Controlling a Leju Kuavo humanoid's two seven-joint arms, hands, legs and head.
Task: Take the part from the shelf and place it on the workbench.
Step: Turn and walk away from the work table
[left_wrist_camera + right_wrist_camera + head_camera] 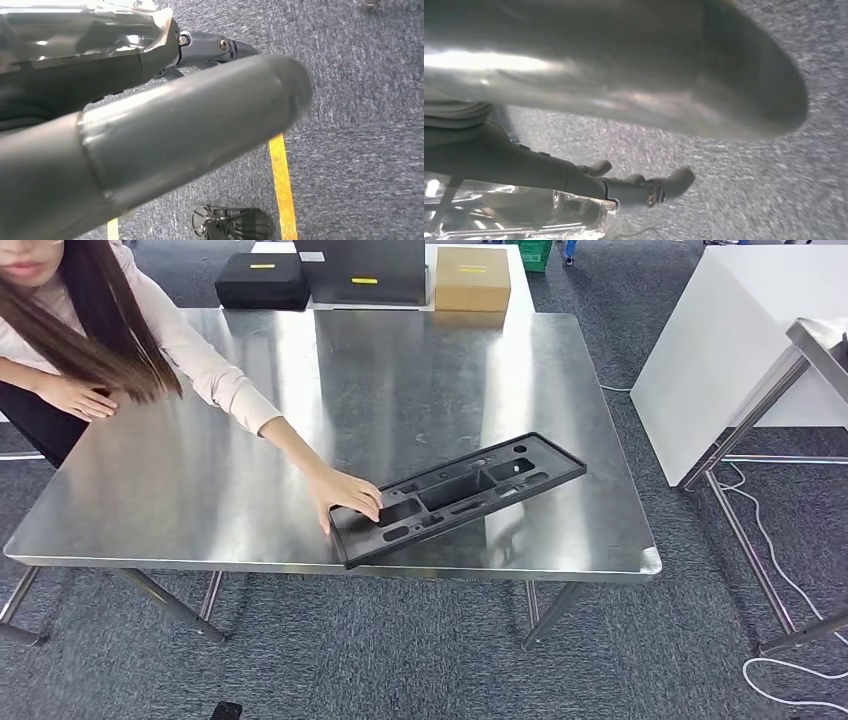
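The part point(460, 495) is a long black moulded plastic panel with several cut-outs. It lies flat and slantwise near the front edge of the steel workbench point(400, 370). A person leaning in from the far left has a hand point(345, 495) on the part's near-left end. My left hand point(165, 130) hangs over the grey carpet, thumb and dark fingers point(220, 47) apart, holding nothing. My right hand point(624, 100) also hangs above the carpet, with its dark fingers point(644, 187) spread away from the thumb and nothing in them.
Two black cases point(262, 280) and a cardboard box point(472, 278) stand at the workbench's far edge. A white block point(740, 340) and a second metal table point(815, 345) are at the right, with white cables point(790, 570) on the floor. A yellow floor line point(282, 185) runs under my left hand.
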